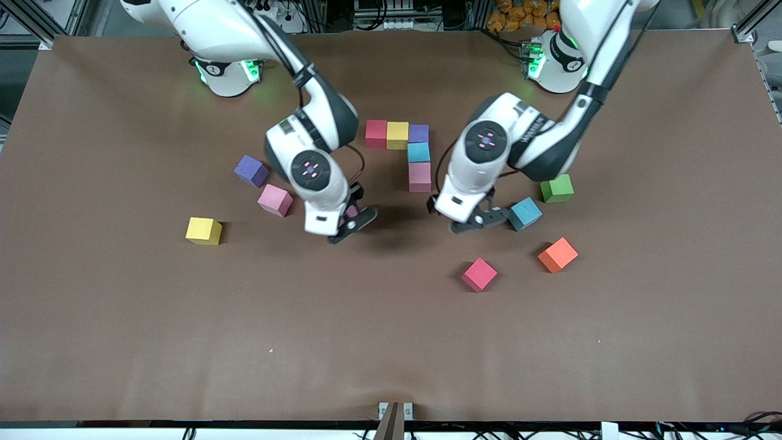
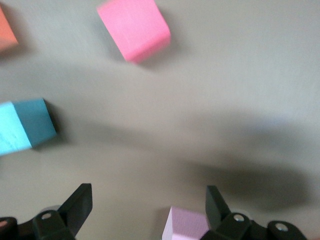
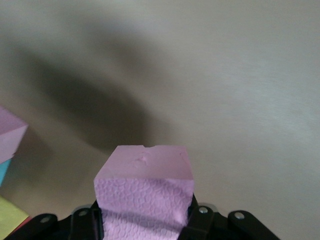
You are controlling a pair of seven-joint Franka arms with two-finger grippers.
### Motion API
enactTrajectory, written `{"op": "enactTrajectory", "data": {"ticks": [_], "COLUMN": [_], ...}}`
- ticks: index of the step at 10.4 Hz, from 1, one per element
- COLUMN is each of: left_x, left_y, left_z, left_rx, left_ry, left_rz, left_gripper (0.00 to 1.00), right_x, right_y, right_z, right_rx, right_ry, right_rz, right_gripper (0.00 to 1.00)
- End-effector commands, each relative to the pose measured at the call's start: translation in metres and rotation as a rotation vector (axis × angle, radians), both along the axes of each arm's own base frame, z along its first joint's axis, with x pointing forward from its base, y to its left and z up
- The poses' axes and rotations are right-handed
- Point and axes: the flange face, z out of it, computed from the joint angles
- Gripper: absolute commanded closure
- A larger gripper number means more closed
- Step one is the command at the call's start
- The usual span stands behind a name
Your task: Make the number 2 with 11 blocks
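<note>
Starting at the right arm's end of the table, a loose yellow block (image 1: pixel 204 231) is sitting by itself, with a purple block (image 1: pixel 251 170) and a pink block (image 1: pixel 275 200) lying a bit farther from the front camera, the two near each other but apart. Next up, the right gripper (image 1: pixel 350 218) is hanging over bare table (image 1: pixel 183 342) and clamping a pink cube (image 3: pixel 145 192) between its fingers; the cube is showing up nicely in the right wrist view.

The number 2 (image 1: pixel 408 153) is only partly built so far: red (image 1: pixel 376 133), yellow (image 1: pixel 397 135) and a purple cube (image 1: pixel 418 132) are making a touching row, and a light blue cube (image 1: pixel 419 152) plus a pink one (image 1: pixel 420 177) are running down from the purple end toward the front camera.

The left gripper (image 1: pixel 478 218) is hovering just beside that column, fingers spread wide with nothing between them. A teal-blue block (image 1: pixel 525 214) is lying right next to it, a green cube (image 1: pixel 556 188) a bit farther off, and a red block (image 1: pixel 479 274) and an orange block (image 1: pixel 558 255) are sitting nearer the front camera.
</note>
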Motion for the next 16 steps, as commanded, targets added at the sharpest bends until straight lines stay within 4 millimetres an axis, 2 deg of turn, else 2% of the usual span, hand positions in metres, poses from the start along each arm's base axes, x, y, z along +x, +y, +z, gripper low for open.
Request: {"op": "enactTrajectory", "data": {"ticks": [1, 2, 3, 4, 5, 6, 8, 9, 10, 12, 16], "left_x": [0.048, 0.062, 0.069, 0.081, 0.094, 0.096, 0.101, 0.11, 0.112, 0.117, 0.124], "left_y": [0.021, 0.032, 0.039, 0.058, 0.066, 0.068, 0.074, 0.085, 0.086, 0.088, 0.084], "left_z": [0.011, 0.006, 0.0, -0.019, -0.02, -0.017, -0.032, -0.038, -0.051, -0.06, -0.08], "left_rx": [-0.029, -0.029, -0.027, -0.019, -0.019, -0.024, -0.014, -0.005, -0.004, -0.004, -0.027], "left_ry": [-0.024, -0.028, -0.025, -0.005, -0.018, -0.023, -0.012, -0.017, -0.007, -0.016, -0.032], "left_rz": [0.069, 0.09, 0.094, 0.097, 0.087, 0.088, 0.1, 0.118, 0.133, 0.158, 0.166], "left_gripper": [0.0, 0.0, 0.0, 0.0, 0.0, 0.0, 0.0, 0.0, 0.0, 0.0, 0.0], "right_x": [-0.034, -0.043, -0.048, -0.058, -0.065, -0.072, -0.066, -0.064, -0.067, -0.077, -0.103], "right_y": [0.02, 0.031, 0.038, 0.047, 0.056, 0.065, 0.066, 0.065, 0.069, 0.08, 0.101], "right_z": [0.007, 0.007, 0.007, 0.004, 0.002, -0.001, -0.012, -0.013, -0.017, -0.024, -0.033], "right_rx": [-0.026, -0.021, -0.003, 0.013, 0.029, 0.043, 0.04, 0.046, 0.052, 0.062, 0.051], "right_ry": [-0.03, -0.034, -0.045, -0.052, -0.063, -0.076, -0.124, -0.129, -0.132, -0.133, -0.133], "right_rz": [0.124, 0.19, 0.267, 0.355, 0.439, 0.521, 0.663, 0.71, 0.764, 0.863, 0.945], "right_gripper": [0.58, 0.58, 0.58, 0.58, 0.58, 0.58, 0.58, 0.58, 0.58, 0.58, 0.58]}}
